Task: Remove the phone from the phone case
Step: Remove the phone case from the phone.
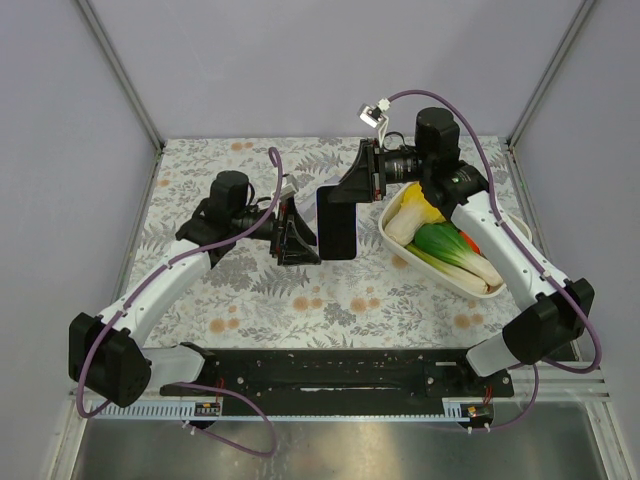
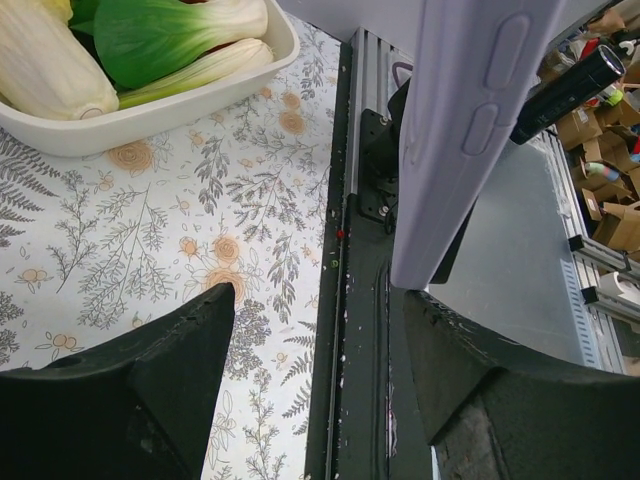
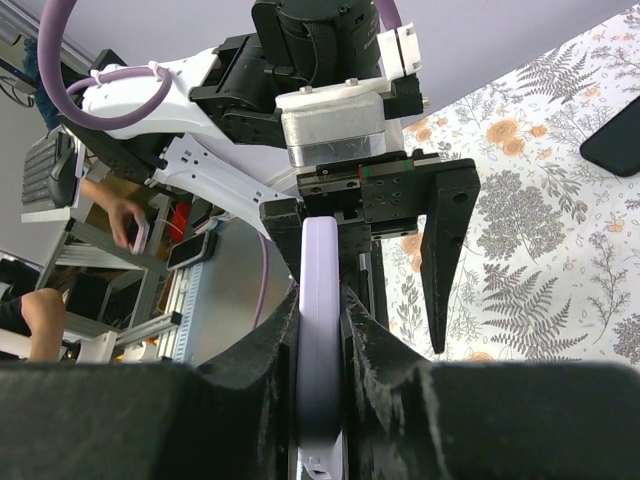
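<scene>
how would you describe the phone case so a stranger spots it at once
On the floral table, look just left of the white dish of vegetables. The right gripper pinches the phone case upright in the air: a thin pale-lilac slab, unlike the rounded vegetables beside it.

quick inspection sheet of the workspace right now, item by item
surface: table under a leaf-print cloth.
job's things: lilac phone case held upright off the table, with the dark phone in it.
clutter: white dish of leafy vegetables, right of the phone.
grippers: right gripper shut on the case's edge. The left gripper is open, with the case close to one finger; contact cannot be told.
cables: purple cable on each arm, clear of the phone.
surroundings: grey walls, and a person's hand and boxes outside the cell.
</scene>
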{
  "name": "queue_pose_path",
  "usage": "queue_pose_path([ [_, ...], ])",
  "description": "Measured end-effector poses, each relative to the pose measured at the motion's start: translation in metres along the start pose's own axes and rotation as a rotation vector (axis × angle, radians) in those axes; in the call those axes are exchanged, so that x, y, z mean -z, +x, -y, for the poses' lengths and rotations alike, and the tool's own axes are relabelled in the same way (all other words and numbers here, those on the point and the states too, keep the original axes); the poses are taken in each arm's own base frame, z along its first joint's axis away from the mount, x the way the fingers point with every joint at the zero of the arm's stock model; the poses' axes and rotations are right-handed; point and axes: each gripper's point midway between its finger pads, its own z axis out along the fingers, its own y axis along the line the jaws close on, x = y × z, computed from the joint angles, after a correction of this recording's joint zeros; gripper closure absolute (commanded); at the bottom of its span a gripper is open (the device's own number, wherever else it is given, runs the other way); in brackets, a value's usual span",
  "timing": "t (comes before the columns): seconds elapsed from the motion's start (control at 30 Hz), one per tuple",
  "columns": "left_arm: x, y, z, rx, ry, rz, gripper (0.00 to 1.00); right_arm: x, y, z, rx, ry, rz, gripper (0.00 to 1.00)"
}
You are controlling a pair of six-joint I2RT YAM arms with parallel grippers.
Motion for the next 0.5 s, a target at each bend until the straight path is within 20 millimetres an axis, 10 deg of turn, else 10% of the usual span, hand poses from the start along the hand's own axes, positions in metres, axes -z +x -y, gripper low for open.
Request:
queue_pose_path([
  [0.5, -0.0007, -0.0027, 0.0025, -0.017, 0.019, 0.009, 0.28, -0.0014, -0.0009, 0.0083, 0.024, 0.023, 0.008, 1.00],
])
